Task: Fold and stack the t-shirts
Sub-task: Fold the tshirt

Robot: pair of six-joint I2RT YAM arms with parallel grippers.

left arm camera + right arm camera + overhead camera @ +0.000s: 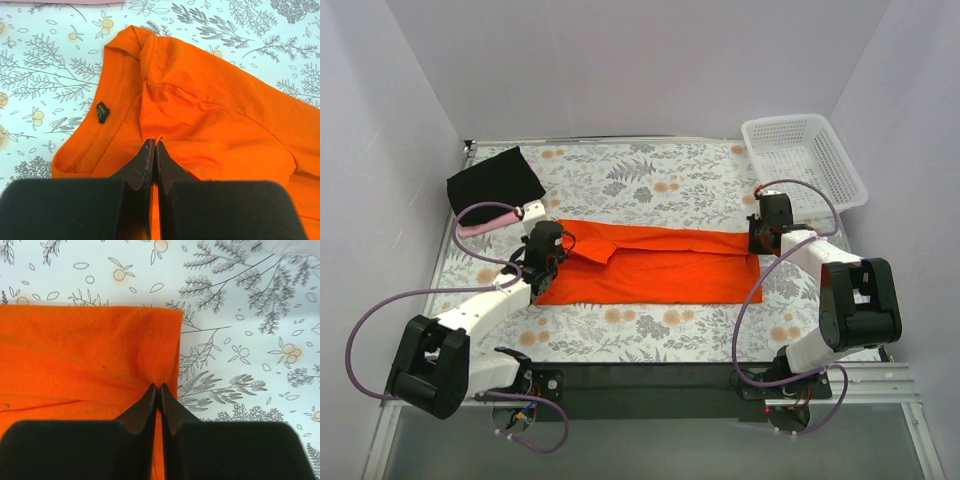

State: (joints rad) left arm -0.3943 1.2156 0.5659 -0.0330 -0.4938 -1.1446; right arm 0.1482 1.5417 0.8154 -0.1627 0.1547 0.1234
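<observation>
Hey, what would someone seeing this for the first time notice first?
The bright orange t-shirt lies stretched across the middle of the floral table, the left gripper pinching its collar end and the right gripper its opposite end. A black t-shirt sits at the far left, a white mesh basket at the far right corner.

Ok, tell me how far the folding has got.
Done: the black t-shirt lies folded far left, the pink t-shirt peeking beneath. In hand: the left gripper and right gripper pinch the ends of the orange t-shirt, a long strip. Left: fold it shorter, stack it.
</observation>
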